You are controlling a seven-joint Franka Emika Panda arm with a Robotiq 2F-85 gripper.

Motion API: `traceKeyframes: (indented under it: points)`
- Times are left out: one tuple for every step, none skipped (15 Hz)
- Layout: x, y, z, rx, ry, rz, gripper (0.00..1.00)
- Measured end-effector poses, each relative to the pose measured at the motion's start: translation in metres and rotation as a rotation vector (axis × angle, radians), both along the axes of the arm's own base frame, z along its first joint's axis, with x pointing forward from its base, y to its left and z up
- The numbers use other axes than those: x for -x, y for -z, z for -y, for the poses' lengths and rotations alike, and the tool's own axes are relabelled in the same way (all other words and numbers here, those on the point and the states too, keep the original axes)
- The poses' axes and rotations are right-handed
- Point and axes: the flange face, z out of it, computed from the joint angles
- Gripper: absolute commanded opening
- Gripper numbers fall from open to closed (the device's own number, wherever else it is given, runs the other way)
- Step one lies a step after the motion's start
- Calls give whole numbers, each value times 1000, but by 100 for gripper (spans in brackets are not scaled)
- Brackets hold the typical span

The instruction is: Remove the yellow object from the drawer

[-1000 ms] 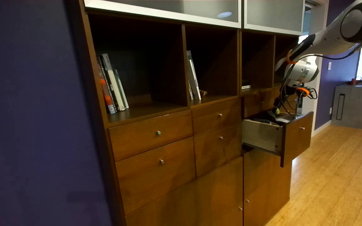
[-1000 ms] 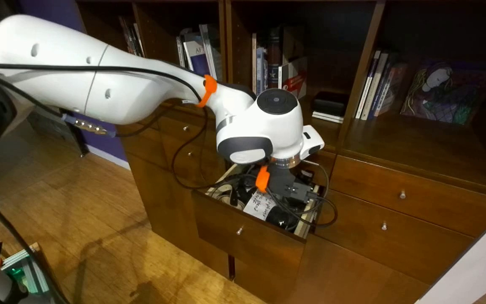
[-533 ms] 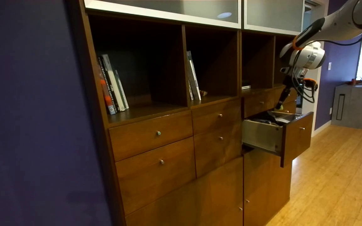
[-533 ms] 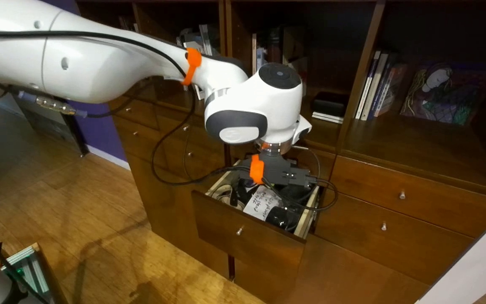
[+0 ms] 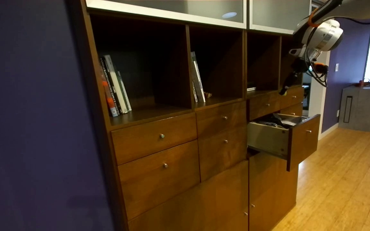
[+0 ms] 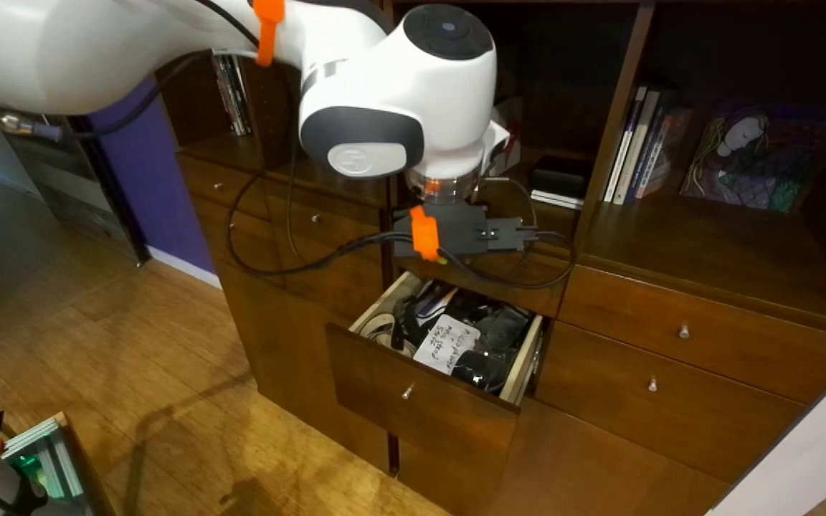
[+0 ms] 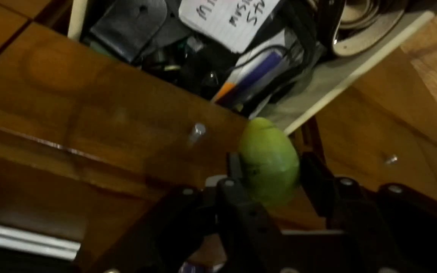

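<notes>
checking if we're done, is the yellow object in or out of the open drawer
Out. The wrist view shows the yellow object held between the fingers; an exterior view shows it higher than the open drawer.

Yellow-green object (image 7: 268, 151); brown drawer (image 6: 427, 416); black hand (image 7: 271, 167); black-lettered white note (image 6: 447, 345); purple wall (image 6: 160, 208).

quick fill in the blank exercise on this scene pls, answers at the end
In the wrist view, the yellow-green object gripped between the jaws is shaped like a hen's ____.
The drawer with a handwritten card in it is not shut but ____.
That card is coloured ____.
In an exterior view, the lower cable strap is coloured ____.

Missing words: egg; open; white; orange.
</notes>
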Motion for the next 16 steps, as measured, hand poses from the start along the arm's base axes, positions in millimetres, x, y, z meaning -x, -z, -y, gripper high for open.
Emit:
traceKeyframes:
  points:
    - [0,-11,-4,-25,10,38,18]
    - [-1,-20,-7,-50,28,81,18]
    - [-3,-28,-9,-74,48,124,18]
    - [-6,-35,-10,-86,74,168,18]
    - [-10,-39,-11,-87,102,209,18]
    - [-14,-41,-12,-83,124,241,18]
    - [-20,-40,-15,-77,144,268,18]
    - [-26,-38,-18,-70,163,291,18]
    - [-32,-35,-22,-64,179,308,18]
    - [-40,-30,-26,-57,196,325,18]
    - [-47,-23,-30,-43,214,340,18]
    - [-54,-17,-34,-25,230,354,18]
    - [-61,-10,-38,-4,245,366,18]
    - [-67,-3,-41,16,259,375,18]
    - [-72,4,-44,32,271,383,18]
    - [-77,10,-46,47,282,389,18]
